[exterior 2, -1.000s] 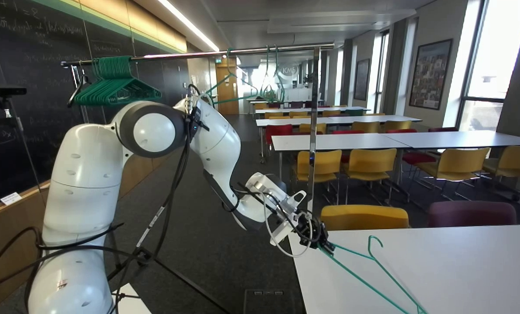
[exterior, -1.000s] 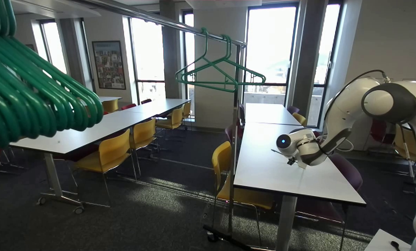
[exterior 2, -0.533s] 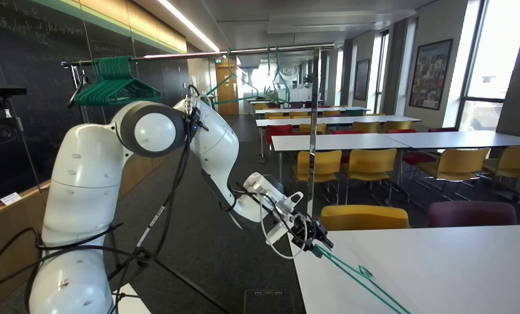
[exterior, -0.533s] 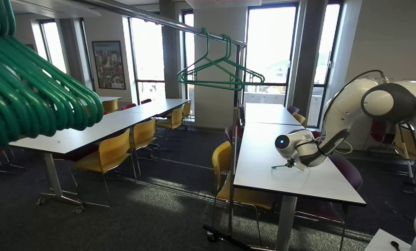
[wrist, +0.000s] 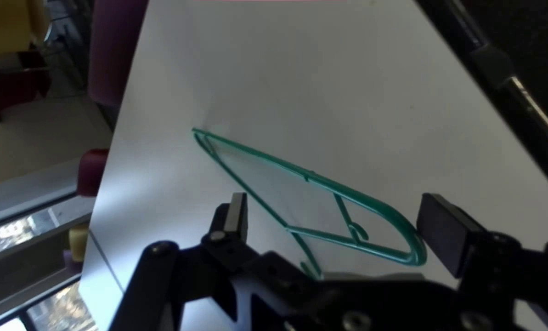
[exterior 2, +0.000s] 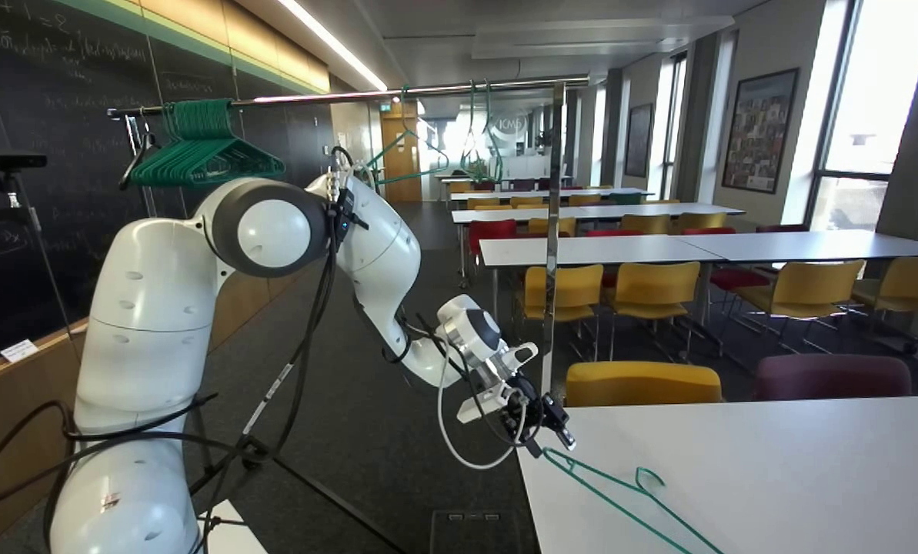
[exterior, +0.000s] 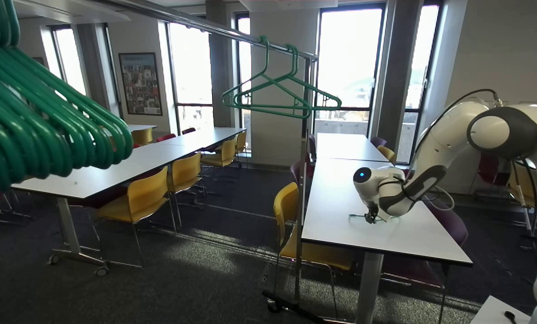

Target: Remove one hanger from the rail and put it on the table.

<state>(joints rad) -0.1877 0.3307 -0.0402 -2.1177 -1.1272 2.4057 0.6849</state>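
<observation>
A green hanger [exterior 2: 639,485] lies on the white table [exterior 2: 797,469], its hook pointing away from my arm. My gripper [exterior 2: 552,445] is open just above the near corner of the hanger. In the wrist view the jaws stand wide apart, and the hanger [wrist: 363,199] shows between them, held by neither. Its rounded corner appears right beside one of the fingers [wrist: 448,230]; whether they touch I cannot tell. Part of the hanger is hidden behind the gripper's body. Overhead runs the rail [exterior: 196,23], with more green hangers [exterior: 268,109] on it.
A dense bunch of green hangers [exterior 2: 212,146] hangs at one end of the rail. The rack's upright [exterior 2: 552,254] stands close behind the gripper. A yellow chair [exterior 2: 643,382] and a purple chair [exterior 2: 833,379] line the table's far edge. Loose cables loop around my arm.
My gripper has opened and let go of the hanger, which has tipped down flat onto the table. The gripper has lowered and drawn slightly back. Hangers on the rail sway a little.
</observation>
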